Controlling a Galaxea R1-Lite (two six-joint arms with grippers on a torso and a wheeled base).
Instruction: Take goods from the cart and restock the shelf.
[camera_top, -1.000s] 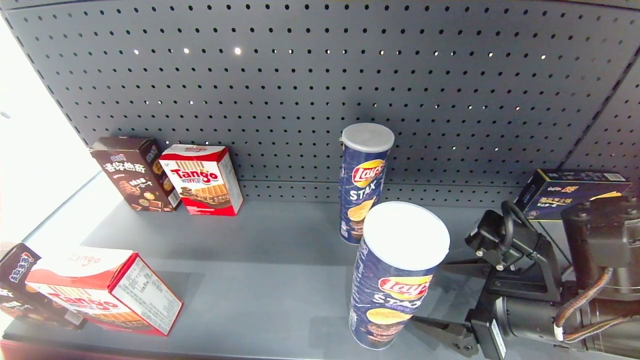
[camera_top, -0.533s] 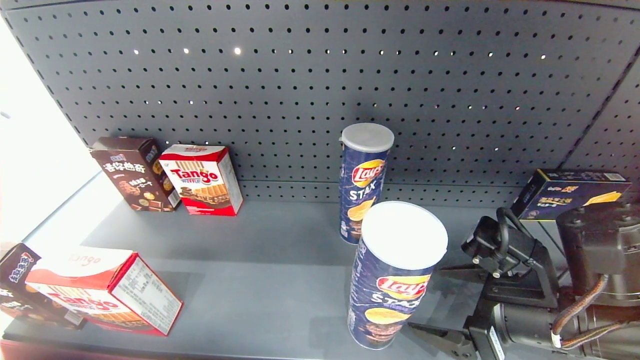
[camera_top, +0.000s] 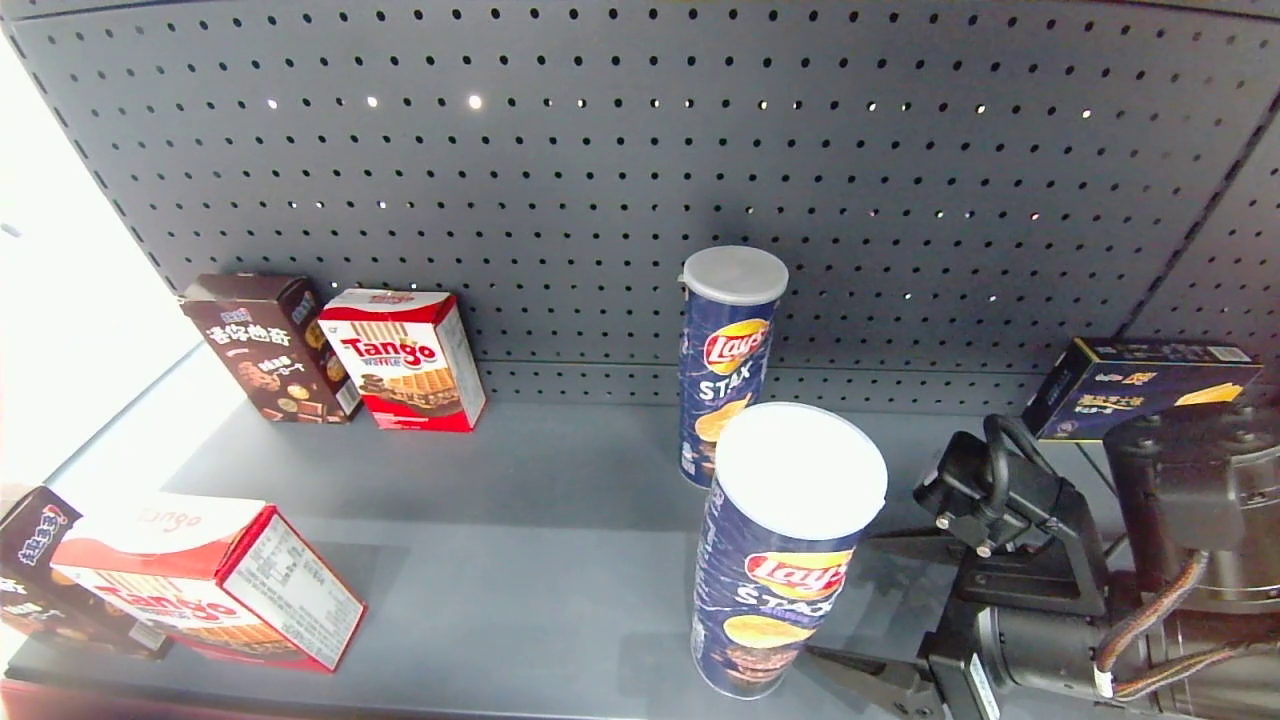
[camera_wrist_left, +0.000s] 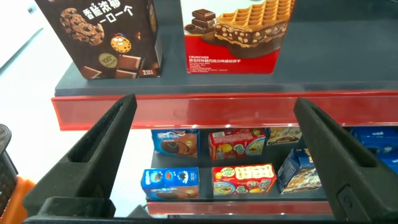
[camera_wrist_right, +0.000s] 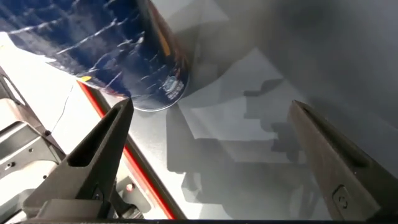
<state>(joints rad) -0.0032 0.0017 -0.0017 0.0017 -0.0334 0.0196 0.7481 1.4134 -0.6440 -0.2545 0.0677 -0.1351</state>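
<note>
Two dark blue chip cans with white lids stand on the grey shelf (camera_top: 520, 520). One can (camera_top: 728, 360) is near the pegboard. The other (camera_top: 780, 560) is near the front edge, and its base (camera_wrist_right: 124, 50) shows close up in the right wrist view. My right gripper (camera_top: 850, 600) is open just right of that front can, with its fingertips beside the base. In its own view the right gripper (camera_wrist_right: 211, 106) holds nothing. My left gripper (camera_wrist_left: 214, 109) is open and empty in front of the shelf's red front edge (camera_wrist_left: 224, 109).
A brown cookie box (camera_top: 268, 345) and a red wafer box (camera_top: 408, 358) stand at the back left. Another wafer box (camera_top: 200, 580) lies at the front left beside a dark box (camera_top: 30, 570). A dark blue box (camera_top: 1140, 388) sits at the back right. Lower shelves hold several small boxes (camera_wrist_left: 239, 180).
The front can and my right gripper have both shifted slightly to the left. The other goods have not moved.
</note>
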